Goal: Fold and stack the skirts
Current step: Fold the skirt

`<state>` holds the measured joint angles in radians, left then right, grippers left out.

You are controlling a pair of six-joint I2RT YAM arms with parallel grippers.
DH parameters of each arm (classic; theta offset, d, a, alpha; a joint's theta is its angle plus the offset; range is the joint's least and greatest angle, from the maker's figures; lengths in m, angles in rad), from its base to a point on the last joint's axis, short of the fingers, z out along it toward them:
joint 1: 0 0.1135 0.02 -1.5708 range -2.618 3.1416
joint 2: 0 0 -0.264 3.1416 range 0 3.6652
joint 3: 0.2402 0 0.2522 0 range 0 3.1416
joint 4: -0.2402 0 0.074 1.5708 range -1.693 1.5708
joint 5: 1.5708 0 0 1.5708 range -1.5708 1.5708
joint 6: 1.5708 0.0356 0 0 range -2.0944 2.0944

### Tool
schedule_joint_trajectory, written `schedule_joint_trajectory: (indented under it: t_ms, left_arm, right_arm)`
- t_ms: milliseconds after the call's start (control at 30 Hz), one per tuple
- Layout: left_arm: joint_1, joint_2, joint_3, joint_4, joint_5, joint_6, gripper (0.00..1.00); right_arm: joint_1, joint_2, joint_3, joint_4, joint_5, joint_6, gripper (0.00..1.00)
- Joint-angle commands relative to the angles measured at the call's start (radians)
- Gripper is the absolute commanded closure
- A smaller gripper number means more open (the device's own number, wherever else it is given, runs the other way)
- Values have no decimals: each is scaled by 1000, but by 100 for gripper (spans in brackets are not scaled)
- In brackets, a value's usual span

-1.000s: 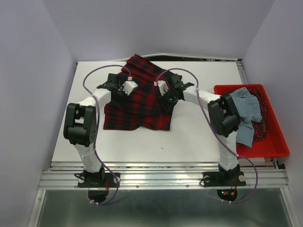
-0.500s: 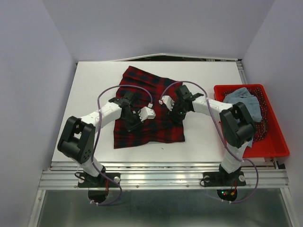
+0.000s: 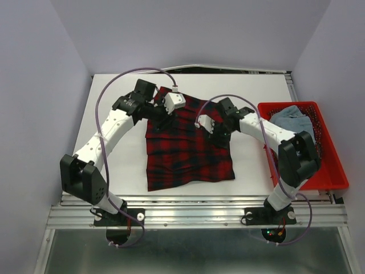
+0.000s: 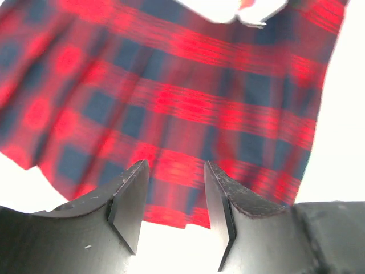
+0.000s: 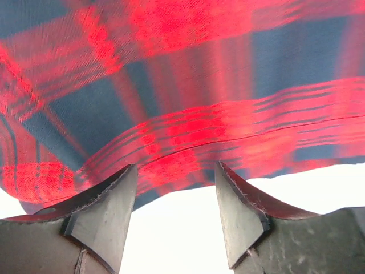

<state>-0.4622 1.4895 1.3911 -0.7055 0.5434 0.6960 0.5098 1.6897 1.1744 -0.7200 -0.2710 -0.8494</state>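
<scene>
The red-and-navy plaid skirt (image 3: 188, 145) lies spread flat in the middle of the table. My left gripper (image 3: 155, 119) is open and empty at the skirt's far left part; in the left wrist view (image 4: 174, 188) its jaws stand apart over the skirt's edge (image 4: 171, 97). My right gripper (image 3: 218, 134) is open and empty at the skirt's right edge; in the right wrist view (image 5: 174, 197) it hovers over the plaid hem (image 5: 199, 74) and bare table. The light blue-grey skirt (image 3: 292, 119) lies crumpled in the basket.
A red plastic basket (image 3: 333, 171) stands at the table's right edge and holds the blue-grey skirt. The white table (image 3: 114, 137) shows bare to the left of, behind and in front of the plaid skirt. Walls close in on three sides.
The plaid skirt has been pulled straighter and lies nearer the front edge. Both grippers have let go of it; the left arm has risen and moved slightly to the right.
</scene>
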Motion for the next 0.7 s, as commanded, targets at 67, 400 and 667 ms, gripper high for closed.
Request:
schedule_joint_trajectory:
  t_ms: [67, 400, 667]
  left_arm:
    - [198, 160, 167, 163, -28, -138, 33]
    - [304, 549, 649, 402, -5, -398, 22]
    - [321, 860, 850, 561, 15, -651, 22]
  right_arm:
    - [-88, 85, 397, 21, -80, 209, 34]
    - [-329, 477, 861, 97, -129, 548, 23]
    - [-416, 659, 927, 114, -204, 702, 17]
